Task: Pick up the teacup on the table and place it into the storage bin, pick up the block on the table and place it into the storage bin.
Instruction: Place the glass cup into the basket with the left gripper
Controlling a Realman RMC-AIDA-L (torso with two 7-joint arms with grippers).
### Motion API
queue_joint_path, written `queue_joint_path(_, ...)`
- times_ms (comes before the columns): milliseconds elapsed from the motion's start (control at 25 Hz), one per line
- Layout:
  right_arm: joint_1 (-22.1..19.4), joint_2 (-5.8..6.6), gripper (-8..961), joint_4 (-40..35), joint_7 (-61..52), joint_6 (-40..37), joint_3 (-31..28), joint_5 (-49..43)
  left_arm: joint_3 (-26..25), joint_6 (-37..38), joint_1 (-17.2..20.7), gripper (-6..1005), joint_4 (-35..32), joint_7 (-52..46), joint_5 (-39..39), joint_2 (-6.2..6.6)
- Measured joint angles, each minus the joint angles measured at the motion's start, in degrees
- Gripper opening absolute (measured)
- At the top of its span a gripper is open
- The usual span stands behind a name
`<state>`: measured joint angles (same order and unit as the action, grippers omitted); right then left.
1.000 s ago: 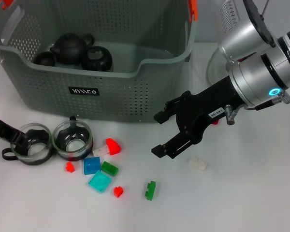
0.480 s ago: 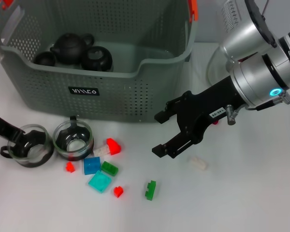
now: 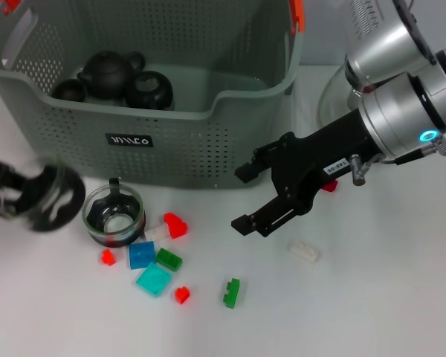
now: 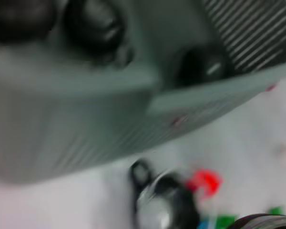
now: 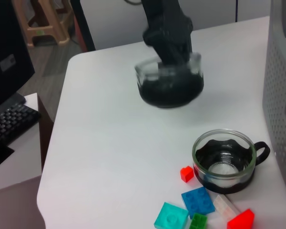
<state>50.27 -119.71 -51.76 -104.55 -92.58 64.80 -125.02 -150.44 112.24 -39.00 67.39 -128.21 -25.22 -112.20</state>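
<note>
At the left edge of the head view the left gripper (image 3: 15, 195) clamps a glass teacup (image 3: 50, 197) lifted off the table (image 3: 386, 297), just in front of the storage bin (image 3: 171, 149). A second teacup (image 3: 113, 216) stands below the bin's label among scattered blocks (image 3: 154, 280). The right gripper (image 3: 249, 197) hangs at centre right, jaws spread, holding nothing

Storage bin (image 3: 208, 141) top open; teapot (image 3: 108, 71) sits left of centre.
</note>
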Motion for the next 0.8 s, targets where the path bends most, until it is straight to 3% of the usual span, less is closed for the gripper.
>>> queue_joint_path(240,0.03,0.27,945,0.19,0.34,-1.53,-0.38,0.01,-4.22,3.89,-1.74,50,-6.77,-2.0,-18.89,5.8)
queue_joint_path(360,0.05,0.74,945,0.25,0.03,-3.76,-0.38,-0.21,-4.33,3.16,-2.55,50,-9.31,-2.17,-25.25,7.26)
queue_joint_path(520,-0.19,1.38,945,0.4,-0.38,-6.06,-0.9,-0.29,-3.51,-0.63,-4.59,50,-10.69,-2.17,-27.76,7.79)
queue_joint_path(800,-0.62,1.82,945,0.33,-0.74,-8.68,-3.2,-0.28,6.05,-16.69,-8.32,51,-11.66,-3.8,-25.97,8.35)
